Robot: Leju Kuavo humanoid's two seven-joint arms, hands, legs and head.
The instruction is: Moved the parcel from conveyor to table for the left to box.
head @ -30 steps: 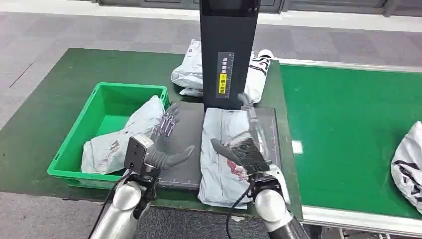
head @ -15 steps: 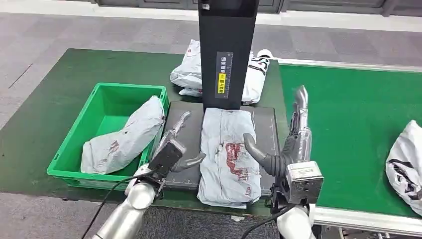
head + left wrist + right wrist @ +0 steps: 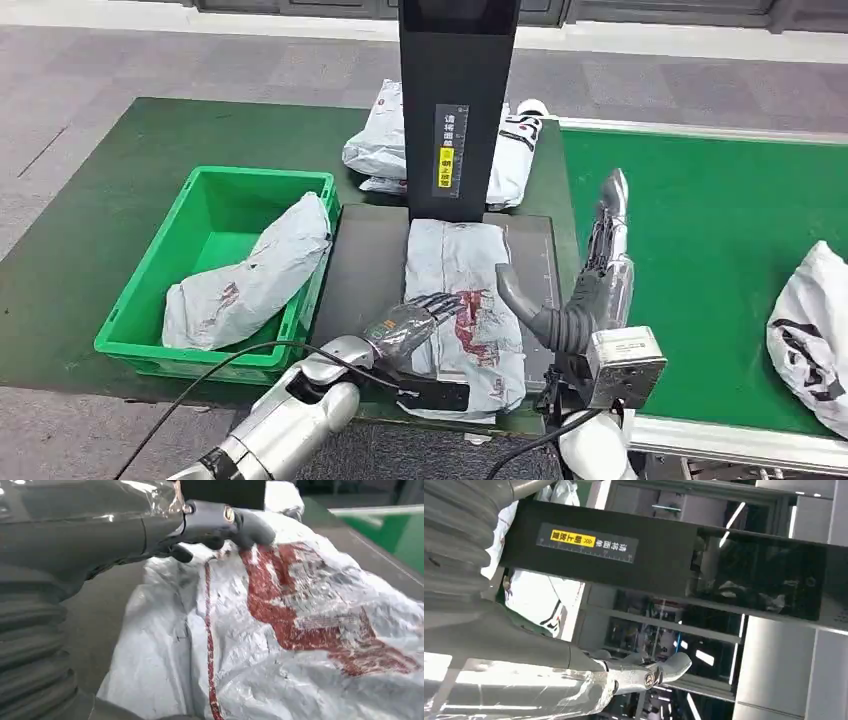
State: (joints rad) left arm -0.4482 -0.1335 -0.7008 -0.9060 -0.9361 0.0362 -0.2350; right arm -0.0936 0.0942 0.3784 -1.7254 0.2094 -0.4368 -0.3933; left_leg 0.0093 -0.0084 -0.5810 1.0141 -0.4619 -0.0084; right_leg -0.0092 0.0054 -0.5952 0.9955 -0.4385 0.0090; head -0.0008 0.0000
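A grey parcel with a red print lies flat on the black platform in front of the black column. My left hand reaches across the platform's near edge and lies on the parcel's near left part, fingers stretched over the red print. Up close, the left hand hovers at the crumpled parcel with nothing pinched. My right hand stands upright beside the parcel's right edge, fingers pointing up, thumb out toward the parcel, holding nothing. The right hand faces the column.
A green bin left of the platform holds another grey parcel. More white parcels lie behind the column. The green conveyor runs on the right and carries a white parcel at its edge.
My left hand has swung from the platform's left side to the right, onto the parcel. My right hand, which lifted off the parcel a second ago, stays upright beside it.
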